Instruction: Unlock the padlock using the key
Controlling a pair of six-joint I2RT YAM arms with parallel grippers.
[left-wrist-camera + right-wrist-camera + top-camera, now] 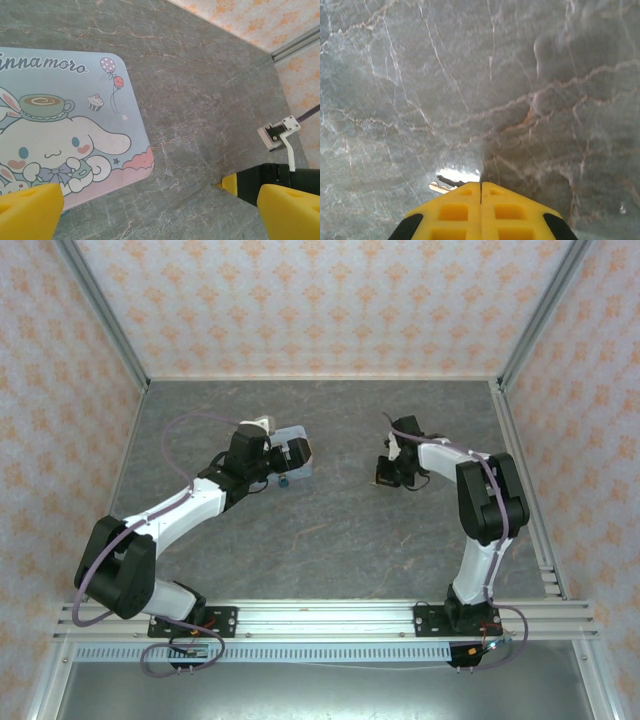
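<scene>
The tiny blue-teal padlock (284, 481) lies on the grey table just in front of the pale blue cartoon tin (65, 125). My left gripper (297, 453) hovers over the tin's right edge, wide open, its yellow fingers (30, 212) at either side of bare table (200, 100). Across the table my right gripper (481, 184) points down at the surface with its yellow fingers pressed together. The pale, thin key (439, 187) sticks out to the left from under those fingertips, seemingly pinched between them, a dark shadow beside it.
The right arm's yellow-tipped gripper (230, 184) and a white wrist bracket (278, 135) show to the right in the left wrist view. Patterned walls and metal rails (520, 480) enclose the table. Marbled grey surface lies between the two arms.
</scene>
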